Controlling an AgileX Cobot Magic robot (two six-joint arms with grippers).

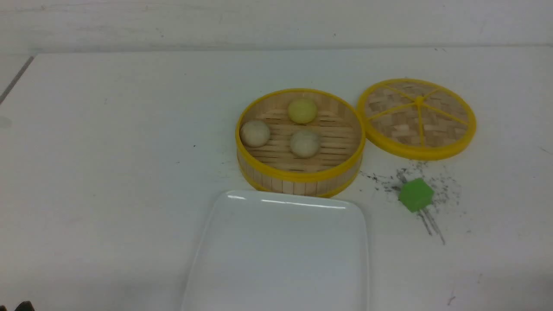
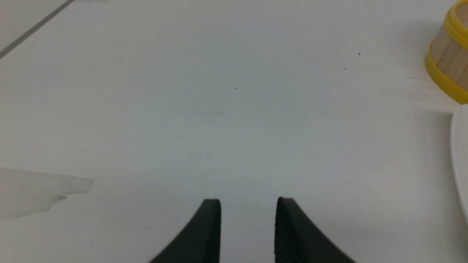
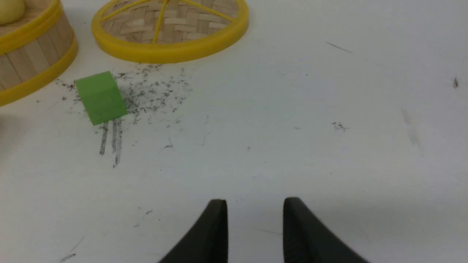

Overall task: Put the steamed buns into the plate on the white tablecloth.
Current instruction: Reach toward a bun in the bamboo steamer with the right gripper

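Note:
Three steamed buns sit inside the round yellow-rimmed bamboo steamer (image 1: 298, 175): a pale yellow bun (image 1: 302, 110) at the back, a beige bun (image 1: 255, 133) on the left, another beige bun (image 1: 305, 143) in the middle. In front of the steamer lies the white rectangular plate (image 1: 281, 255), bare, on the white tablecloth (image 1: 108, 151). Only the tip of my left gripper shows in the front view. My left gripper (image 2: 248, 204) hovers open over bare cloth, with the steamer (image 2: 448, 65) and the plate's edge (image 2: 460, 153) off to one side. My right gripper (image 3: 255, 204) is open over speckled cloth, empty.
The woven bamboo lid (image 1: 417, 117) lies flat to the right of the steamer, touching it. A green cube (image 1: 415, 195) rests among dark specks in front of the lid. In the right wrist view the cube (image 3: 100, 97) and lid (image 3: 170, 27) lie ahead of the fingers.

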